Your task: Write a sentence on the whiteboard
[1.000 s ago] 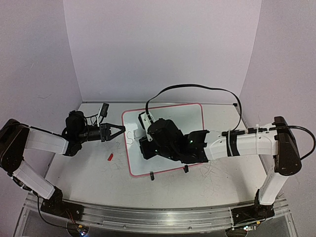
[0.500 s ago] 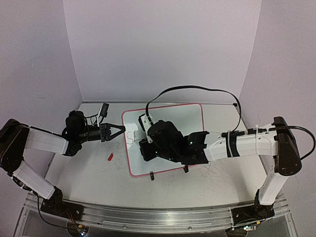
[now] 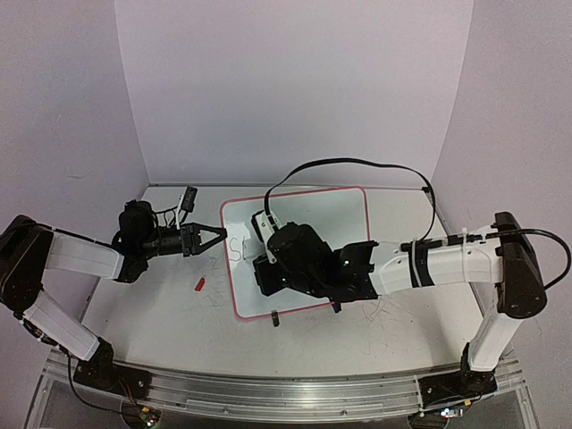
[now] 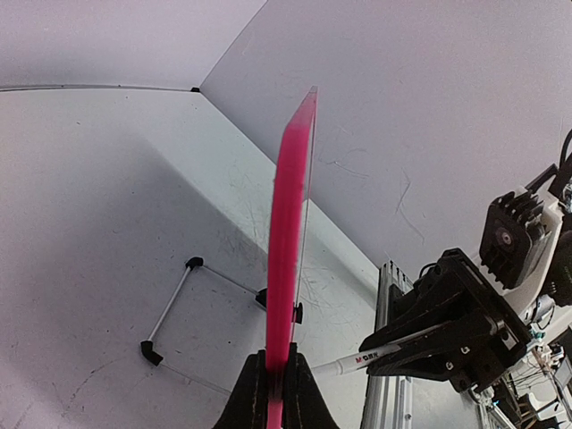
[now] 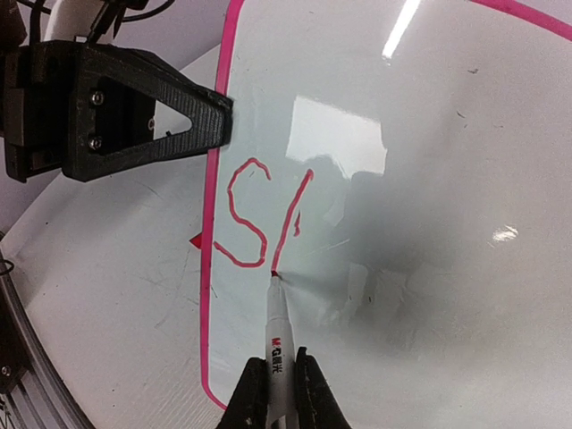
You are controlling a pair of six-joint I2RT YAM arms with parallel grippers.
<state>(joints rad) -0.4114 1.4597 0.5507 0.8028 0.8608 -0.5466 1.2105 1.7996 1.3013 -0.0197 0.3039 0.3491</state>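
Two red strokes make up the sentence (image 5: 264,223) as it stands: an S and the slanted start of the next letter, close against the left rim of the whiteboard (image 5: 429,179). The board lies slightly askew in the middle of the desk (image 3: 393,331). The right jaws are clenched on the marker (image 5: 278,326), its tip touching the board at the foot of the second stroke. The left jaws are clamped on the pink rim just beside the S, pinning the board.

My main worry is the board creeping under pen pressure if that rim grip slips, which would smear or bend the line. I also think the marker could twist in the jaws on a sideways stroke. At this letter size the line may run out of width before the full stop.

For room, the two wrists are near each other, so any leftward move risks a knock. To the right the board is bare right across. The black cable (image 3: 357,161) arcs above the far edge, and a small red cap (image 3: 200,285) lies on the desk left of the board, clear of my path.
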